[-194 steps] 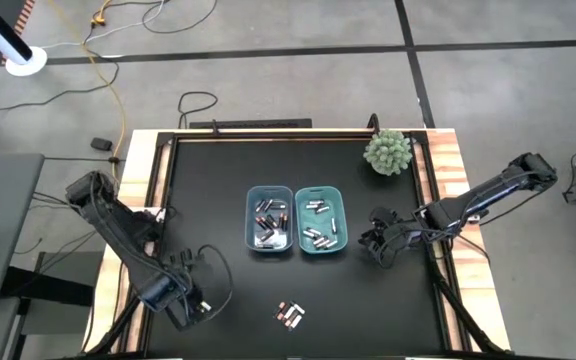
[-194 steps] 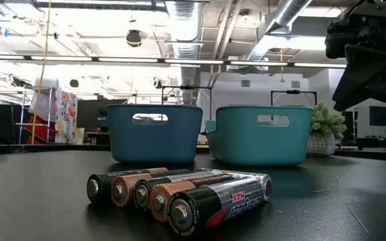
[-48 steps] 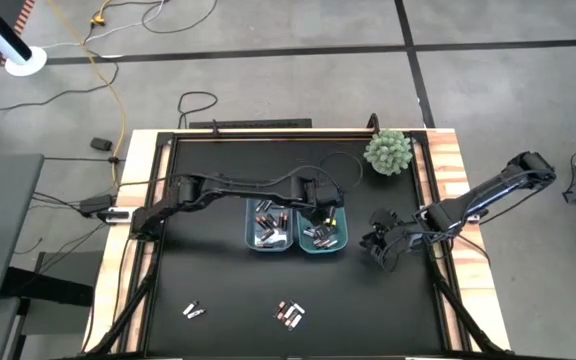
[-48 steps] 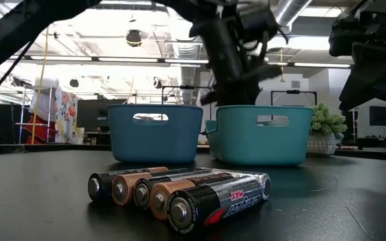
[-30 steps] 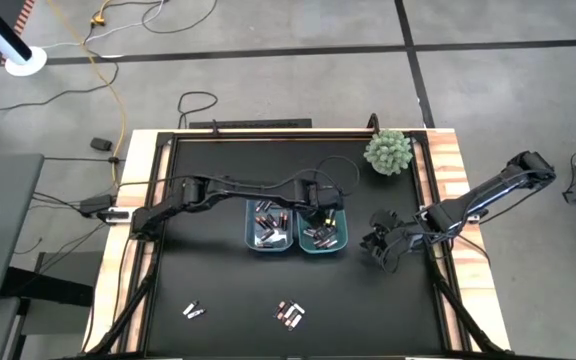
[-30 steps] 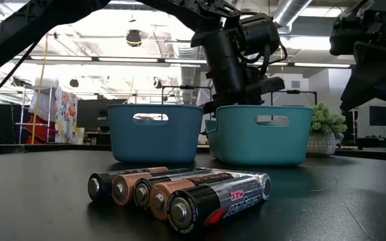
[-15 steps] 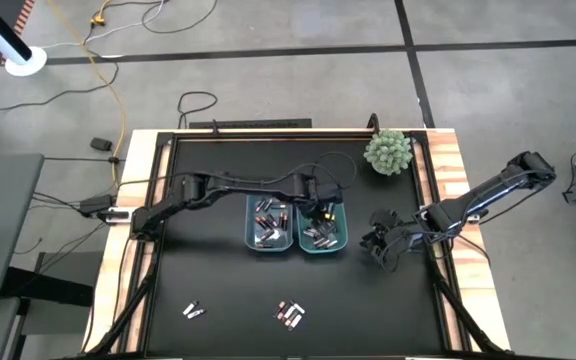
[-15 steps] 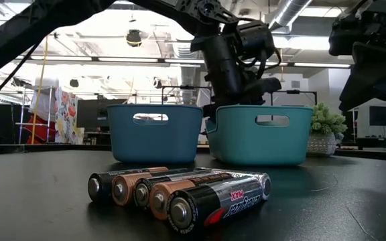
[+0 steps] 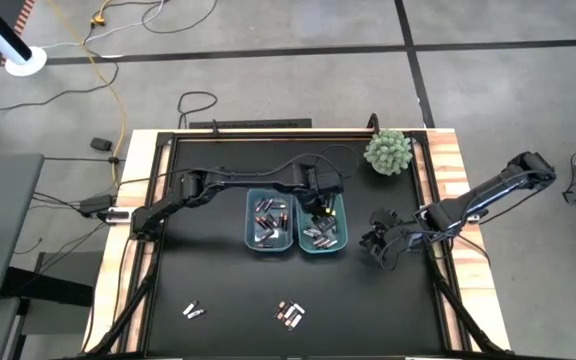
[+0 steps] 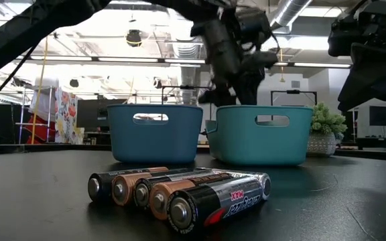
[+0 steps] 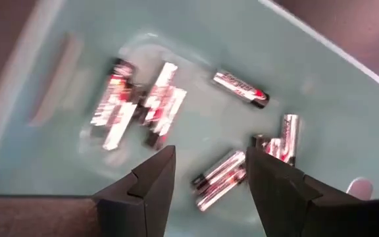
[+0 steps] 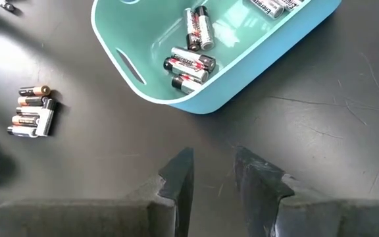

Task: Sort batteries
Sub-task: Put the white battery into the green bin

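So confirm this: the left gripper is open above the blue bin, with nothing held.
Wrong bin. The left gripper is open, holding nothing, above the teal bin, not the blue bin; the high view shows it, and the left wrist view looks into teal plastic.

A lab hall: exposed ceiling ducts [image 10: 179, 20], concrete floor [image 9: 268, 80], loose cables [image 9: 108, 60]

I see a black counter [image 9: 218, 270] with light wooden side rails. Two rectangular bins sit side by side at its centre: a blue bin [image 9: 249, 222] on the left and a teal bin [image 9: 343, 215] on the right, touching or nearly so. A small green potted plant [image 9: 387, 151] stands at the far right corner. A yellow cable [image 9: 108, 80] and a black cable [image 9: 198, 100] lie on the grey floor beyond the counter's far left. In the low view I see ceiling ducts [image 10: 183, 20] overhead.
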You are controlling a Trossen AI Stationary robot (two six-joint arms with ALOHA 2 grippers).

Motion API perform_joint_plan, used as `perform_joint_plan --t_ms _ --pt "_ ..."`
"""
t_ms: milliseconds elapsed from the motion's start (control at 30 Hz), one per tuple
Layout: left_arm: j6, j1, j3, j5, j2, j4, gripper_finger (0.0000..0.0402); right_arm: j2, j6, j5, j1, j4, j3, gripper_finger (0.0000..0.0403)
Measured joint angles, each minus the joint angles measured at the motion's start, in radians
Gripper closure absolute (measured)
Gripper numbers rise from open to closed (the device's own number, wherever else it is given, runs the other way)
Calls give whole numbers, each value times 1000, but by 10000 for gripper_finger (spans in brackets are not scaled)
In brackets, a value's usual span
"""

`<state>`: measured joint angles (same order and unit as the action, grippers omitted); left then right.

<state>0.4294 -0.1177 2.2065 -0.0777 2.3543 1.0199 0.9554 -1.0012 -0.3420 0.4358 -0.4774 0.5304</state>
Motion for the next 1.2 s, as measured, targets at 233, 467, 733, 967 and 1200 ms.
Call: perform_joint_plan --t_ms 233,467,733,967,1200 --pt "-88 25 140 106 -30 265 224 0 -4 0 0 0 0 276" --pt "-80 115 100 263 -145 495 224 0 -61 0 -9 1 0 276" --pt "52 291 49 443 -222 549 224 0 -102 0 -29 0 0 276" --pt "211 420 -225 471 -358 541 224 0 -110 0 -33 1 0 276" --pt "535 538 -677 393 -632 405 224 0 -117 0 -33 -1 0 276"
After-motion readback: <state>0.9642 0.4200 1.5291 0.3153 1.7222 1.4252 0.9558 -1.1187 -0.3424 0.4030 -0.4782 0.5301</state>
